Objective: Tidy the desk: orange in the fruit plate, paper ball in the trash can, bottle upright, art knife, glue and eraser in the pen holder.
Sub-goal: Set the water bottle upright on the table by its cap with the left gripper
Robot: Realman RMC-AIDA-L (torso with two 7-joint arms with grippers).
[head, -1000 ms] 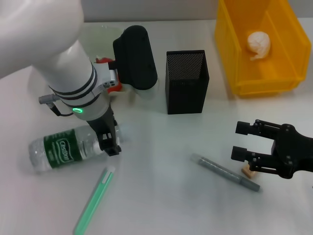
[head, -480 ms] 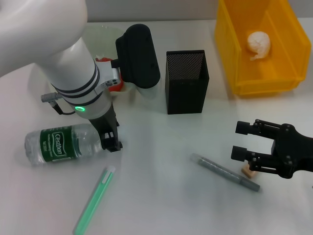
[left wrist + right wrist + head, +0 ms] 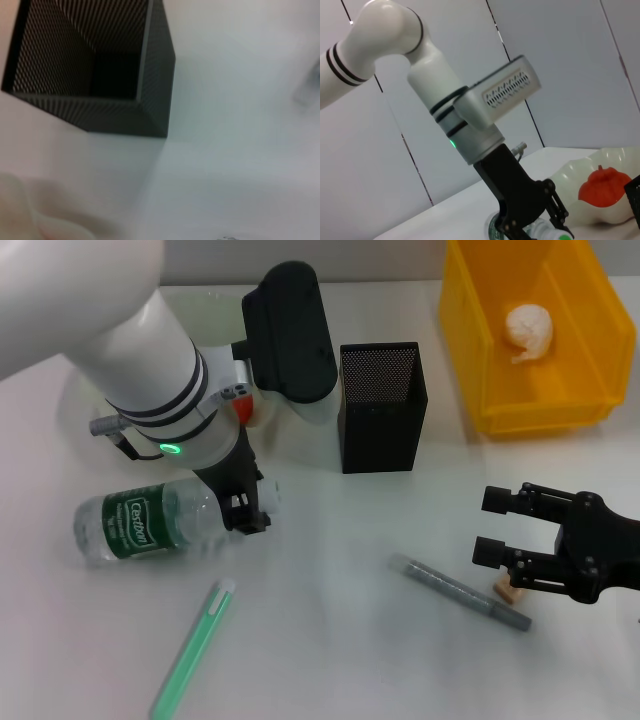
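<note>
The bottle [image 3: 150,526] lies on its side at the left of the table. My left gripper [image 3: 246,508] is shut on the bottle's cap end [image 3: 555,235]. Behind my left arm only a sliver of the orange [image 3: 246,412] shows; the right wrist view has the orange [image 3: 602,187] in the fruit plate [image 3: 570,172]. The paper ball [image 3: 528,330] lies in the trash can [image 3: 470,360]. The pen holder [image 3: 380,405] stands upright mid-table. My right gripper [image 3: 492,528] hovers open just behind the eraser [image 3: 510,590] and the grey art knife [image 3: 460,592]. The green glue [image 3: 190,648] lies near the front.
The left wrist view shows the pen holder [image 3: 100,75] from close by, with bare white table beside it. My bulky left arm [image 3: 150,370] covers the back left of the table. The trash can fills the back right corner.
My left gripper has moved right and a little back, carrying the bottle's cap end with it, so the bottle has shifted right. The right arm has not moved.
</note>
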